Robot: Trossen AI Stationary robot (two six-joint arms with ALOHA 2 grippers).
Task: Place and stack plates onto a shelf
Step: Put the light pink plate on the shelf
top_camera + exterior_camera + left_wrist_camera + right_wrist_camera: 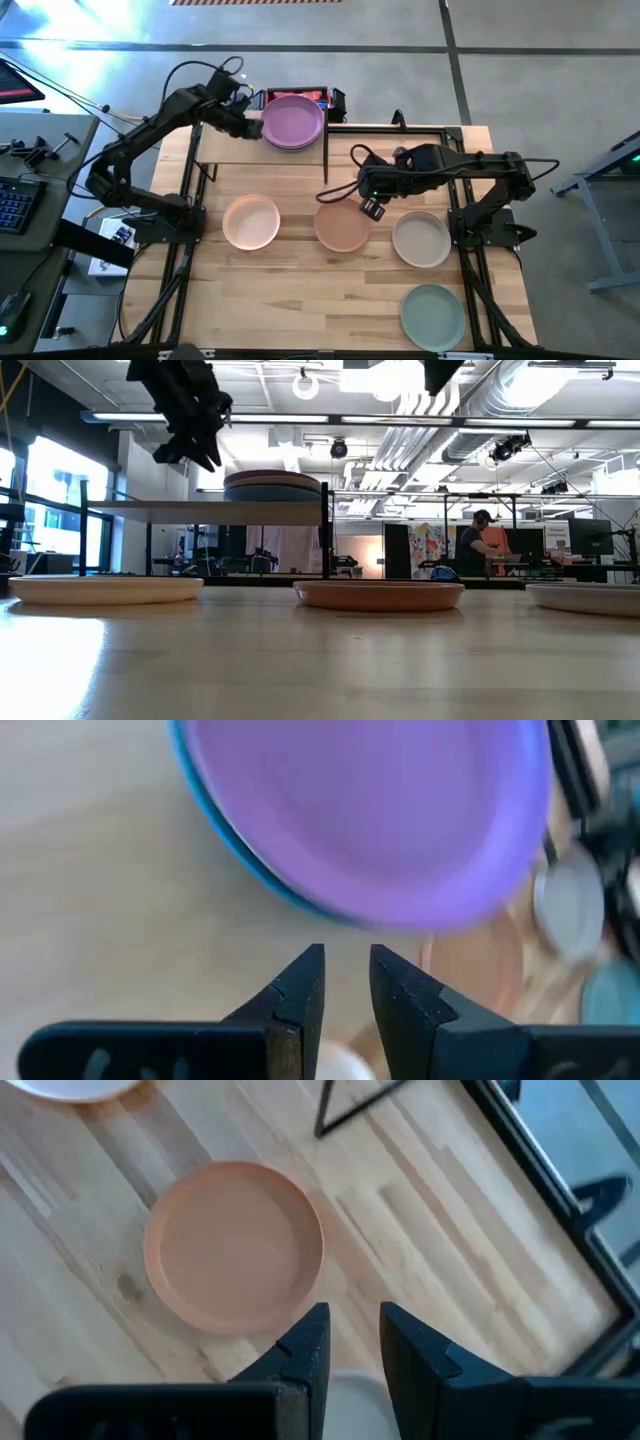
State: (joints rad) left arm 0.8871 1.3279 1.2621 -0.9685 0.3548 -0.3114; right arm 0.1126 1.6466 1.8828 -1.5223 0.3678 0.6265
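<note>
A purple plate (pixel 292 122) tops a stack on the right end of the light-wood shelf (pixel 225 147); a blue plate's rim (pixel 225 830) shows under it. In the low view the stack (pixel 272 485) rests flat on the shelf board (pixel 205 510). My left gripper (pixel 248 124) (pixel 347 982) is partly open, just left of the stack and above the board, touching nothing. My right gripper (pixel 372 207) (pixel 355 1342) is partly open and hovers over the table beside the terracotta plate (pixel 343 227) (pixel 233 1245). The peach plate (pixel 251 221), cream plate (pixel 421 239) and sage green plate (pixel 433 316) lie flat on the tabletop.
The shelf's black metal supports (pixel 325 165) stand at both its ends, those on the right close to the right arm. A red and black object (pixel 322 98) sits behind the shelf. The shelf's left half is bare board. A person (pixel 478 545) is far behind the table.
</note>
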